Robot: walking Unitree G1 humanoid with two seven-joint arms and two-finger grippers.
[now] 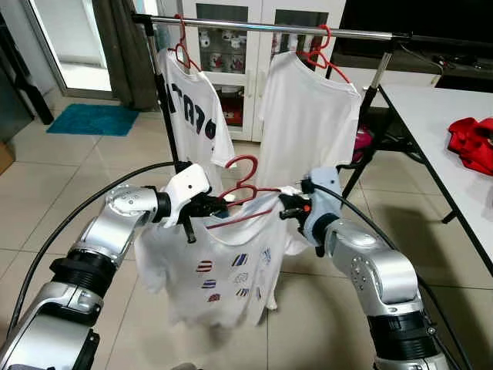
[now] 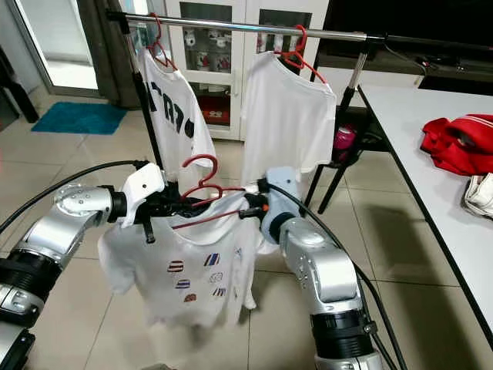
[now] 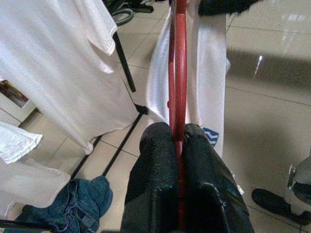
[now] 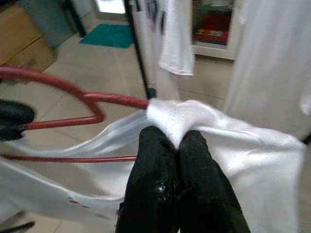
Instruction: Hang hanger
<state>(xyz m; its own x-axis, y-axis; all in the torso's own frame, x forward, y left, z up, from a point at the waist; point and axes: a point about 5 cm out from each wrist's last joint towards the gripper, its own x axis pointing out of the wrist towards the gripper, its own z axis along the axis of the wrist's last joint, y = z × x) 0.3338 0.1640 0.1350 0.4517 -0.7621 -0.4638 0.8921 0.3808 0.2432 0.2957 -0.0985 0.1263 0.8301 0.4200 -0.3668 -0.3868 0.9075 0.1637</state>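
Note:
A red hanger (image 1: pixel 245 189) carries a white T-shirt (image 1: pixel 219 266) with small printed badges, held in front of me below the rail. My left gripper (image 1: pixel 222 202) is shut on the hanger's left arm; its fingers (image 3: pixel 160 165) clamp the red bar (image 3: pixel 180 73). My right gripper (image 1: pixel 286 206) is shut on the shirt's shoulder fabric (image 4: pixel 177 119) at the hanger's right end. The silver clothes rail (image 1: pixel 254 27) runs across above, well beyond the hanger's hook.
Two white T-shirts hang on red hangers from the rail, one with dark lettering (image 1: pixel 191 108) and one plain (image 1: pixel 304 116). A white table (image 1: pixel 447 146) with red clothing (image 1: pixel 471 142) stands at the right. A cabinet (image 1: pixel 231 62) is behind, a blue mat (image 1: pixel 96 119) at the far left.

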